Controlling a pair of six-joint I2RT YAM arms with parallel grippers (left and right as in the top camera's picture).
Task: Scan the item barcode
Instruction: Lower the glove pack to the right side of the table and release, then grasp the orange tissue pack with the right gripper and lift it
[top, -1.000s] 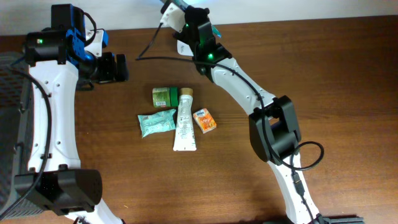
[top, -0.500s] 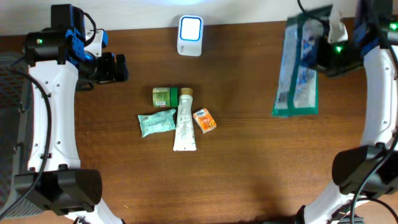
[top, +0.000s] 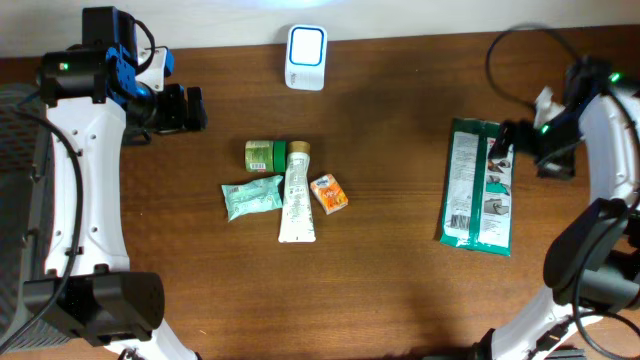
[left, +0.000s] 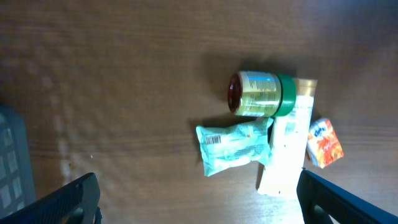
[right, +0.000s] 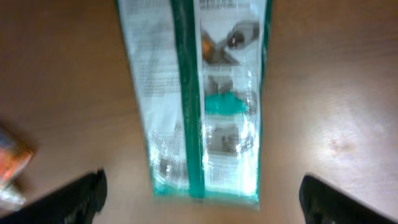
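Nearest the arms' bases, on the right, the green-and-white packet lies flat on the worktop, its length running near to far. The right end effector sits over the packet's far half with its fingers spread wide. In the right wrist view the packet's end lies between them, clear of both and not pinched. In the middle lie a white tube, a teal pouch and an orange box, with a green-lidded jar on its side just beyond. Farther back on the left, the left end effector hangs spread and empty. The white scanner sits at the far edge.
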